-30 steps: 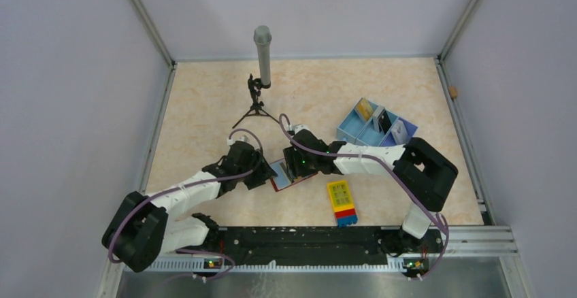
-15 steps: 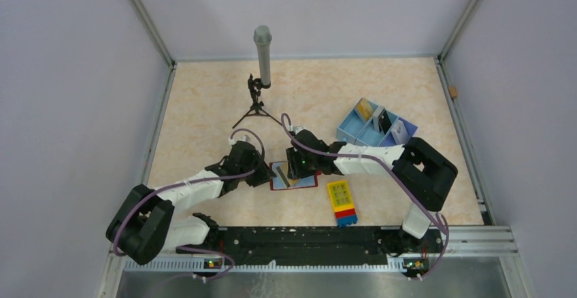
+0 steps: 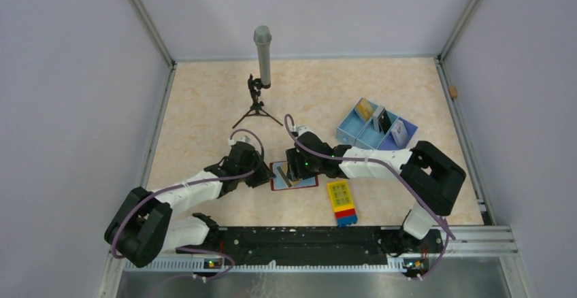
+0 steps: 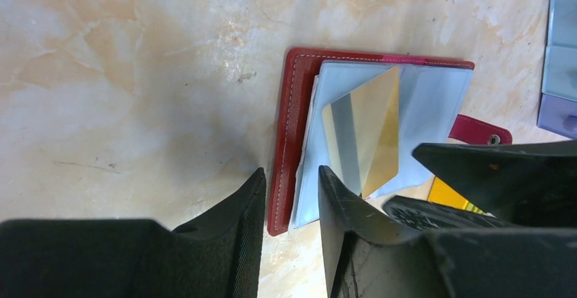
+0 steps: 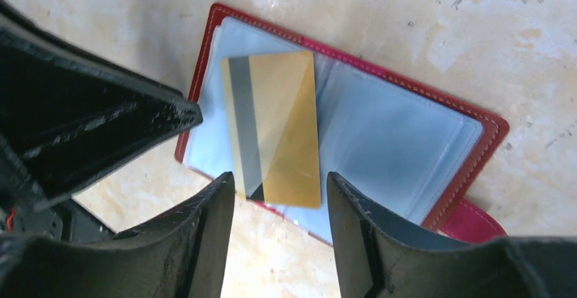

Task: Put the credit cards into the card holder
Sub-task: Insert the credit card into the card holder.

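Note:
The dark-red card holder [image 3: 309,182] lies open and flat, blue-grey pockets up, between my two grippers. A yellow-gold credit card [image 5: 282,128] rests loose on its pockets; it also shows in the left wrist view [image 4: 371,128]. My right gripper [image 5: 280,179] is open, its fingers either side of one card end without touching it. My left gripper [image 4: 289,182] is open and straddles the holder's red cover edge [image 4: 289,107]. In the top view the left gripper [image 3: 264,173] and right gripper [image 3: 294,171] nearly meet over the holder.
A light-blue three-compartment tray [image 3: 348,129] at the right holds three upright cards, one yellow, one dark, one pale. A yellow, red and blue block [image 3: 341,201] lies just right of the holder. A microphone on a small tripod [image 3: 261,56] stands behind.
The holder has turned a little on the table, still flat and open with the gold card on it. The right gripper has closed a little and drawn back slightly.

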